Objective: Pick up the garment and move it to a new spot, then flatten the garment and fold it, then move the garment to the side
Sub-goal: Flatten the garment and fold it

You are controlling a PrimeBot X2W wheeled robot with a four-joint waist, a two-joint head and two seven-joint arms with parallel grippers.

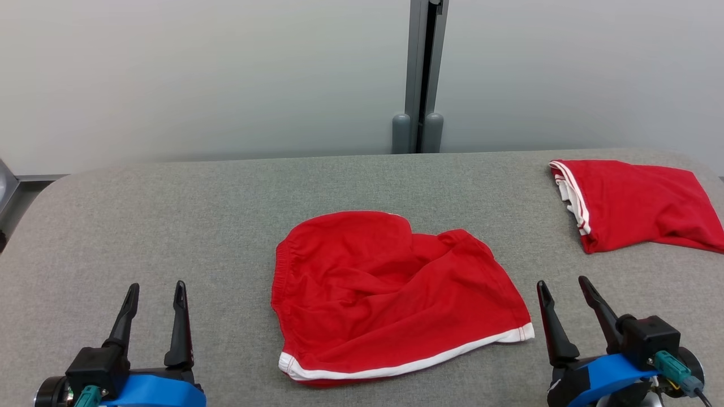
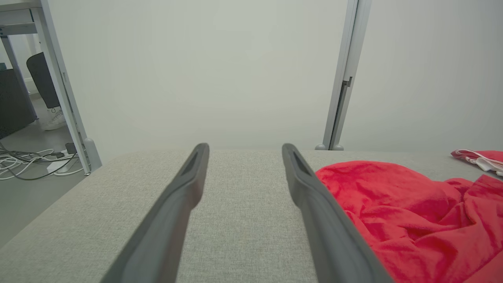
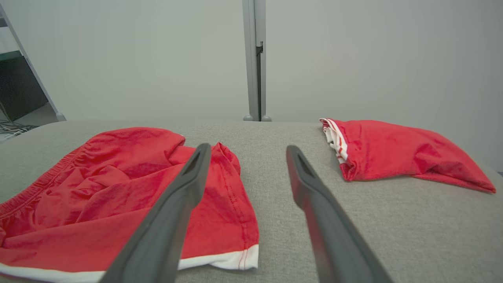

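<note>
The garment [image 1: 384, 294] is a pair of red shorts with a white hem, lying rumpled in the middle of the grey padded table [image 1: 215, 215]. It also appears at the right of the left wrist view [image 2: 412, 212] and at the left of the right wrist view [image 3: 118, 188]. My left gripper [image 1: 155, 294] stands open near the front left, apart from the shorts, with nothing between its fingers [image 2: 184, 188]. To the right of the hem, my right gripper [image 1: 565, 288] is open too, and its fingers [image 3: 306, 184] hold nothing.
A second red garment [image 1: 633, 203] with white stripes lies folded at the table's far right, seen also in the right wrist view [image 3: 393, 153]. A grey post [image 1: 421, 73] stands against the wall behind the table. Cables [image 2: 27, 161] lie on the floor to the left.
</note>
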